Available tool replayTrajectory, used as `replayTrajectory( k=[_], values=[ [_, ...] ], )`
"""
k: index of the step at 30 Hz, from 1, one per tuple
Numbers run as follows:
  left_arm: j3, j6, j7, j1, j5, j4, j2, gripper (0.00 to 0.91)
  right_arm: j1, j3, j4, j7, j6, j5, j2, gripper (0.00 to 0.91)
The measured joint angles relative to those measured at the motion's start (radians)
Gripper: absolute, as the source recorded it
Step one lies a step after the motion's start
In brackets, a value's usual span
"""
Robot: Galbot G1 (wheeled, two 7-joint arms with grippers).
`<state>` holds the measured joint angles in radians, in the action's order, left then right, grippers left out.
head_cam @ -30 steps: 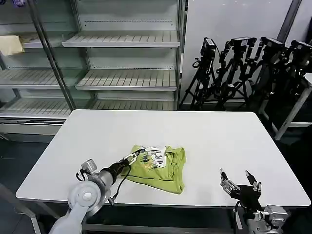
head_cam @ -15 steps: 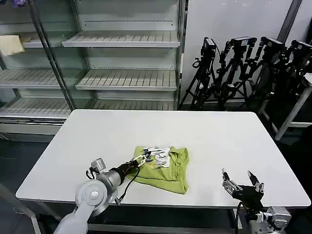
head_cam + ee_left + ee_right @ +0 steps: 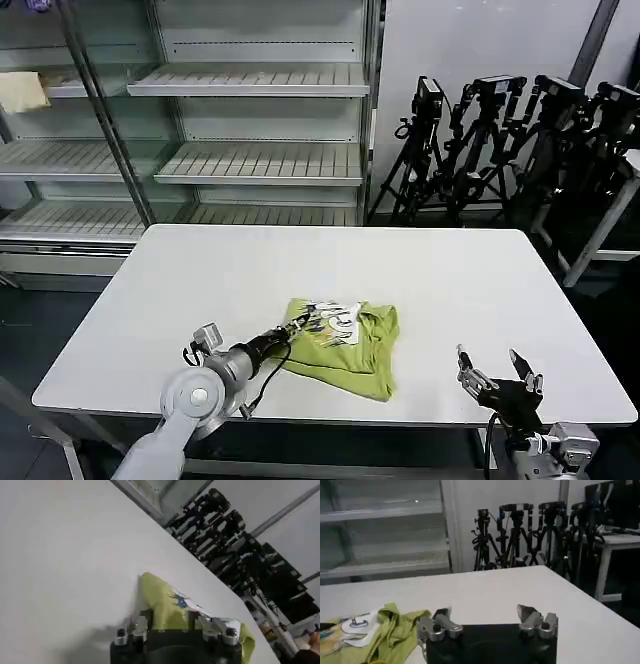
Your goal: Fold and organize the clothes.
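The clothes are one lime yellow-green T-shirt [image 3: 362, 347], lying bunched near the table's front middle with its white and dark print [image 3: 338, 318] turned up. My left gripper [image 3: 298, 325] is at the shirt's left edge, shut on a fold of it. In the left wrist view the green cloth [image 3: 161, 601] rises between the fingers of that gripper [image 3: 170, 624]. My right gripper [image 3: 497, 376] hovers open at the front right edge of the table, apart from the shirt. The right wrist view shows this gripper [image 3: 484, 613] holding nothing, with the shirt [image 3: 391, 629] off to its side.
The white table [image 3: 450, 275] has bare room behind and to both sides of the shirt. Metal shelving [image 3: 250, 110] stands behind it, with a pale cream cloth [image 3: 22, 92] on a left shelf. Several black tripods [image 3: 500, 140] stand at the back right.
My left gripper has moved to the right, pushing the T-shirt with it. The shirt is about as bunched as before. The right gripper has barely moved.
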<state>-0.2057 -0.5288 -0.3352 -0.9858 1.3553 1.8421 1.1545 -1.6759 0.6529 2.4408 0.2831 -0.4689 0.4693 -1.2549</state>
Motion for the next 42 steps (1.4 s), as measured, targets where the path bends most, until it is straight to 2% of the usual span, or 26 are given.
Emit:
replayTrajectory(
  k=[17,24,27,32,38,42],
  values=[
    [-0.057,0.028,-0.007,-0.025,0.088,0.019,0.042,0.030,-0.002,0.013,0.007,0.004,-0.005,0.009,0.000,0.907],
    [-0.131,0.026,-0.025,-0.073,0.141,0.067,0.028,0.030,0.014,0.002,-0.003,0.003,-0.005,0.017,0.005,0.907],
    [-0.186,0.018,-0.033,-0.098,0.161,0.093,-0.004,0.030,0.023,-0.004,-0.009,0.001,-0.004,0.021,0.008,0.907],
    [-0.316,-0.003,-0.041,-0.128,0.171,0.135,-0.098,0.040,0.050,-0.023,-0.027,-0.002,-0.002,0.028,0.012,0.907],
    [-0.497,-0.023,-0.027,-0.137,0.133,0.178,-0.263,0.040,0.093,-0.056,-0.054,-0.009,0.004,0.031,0.008,0.907],
    [-0.563,-0.030,-0.008,-0.142,0.062,0.225,-0.370,0.040,0.106,-0.076,-0.066,-0.016,0.012,0.026,0.000,0.907]
  ],
)
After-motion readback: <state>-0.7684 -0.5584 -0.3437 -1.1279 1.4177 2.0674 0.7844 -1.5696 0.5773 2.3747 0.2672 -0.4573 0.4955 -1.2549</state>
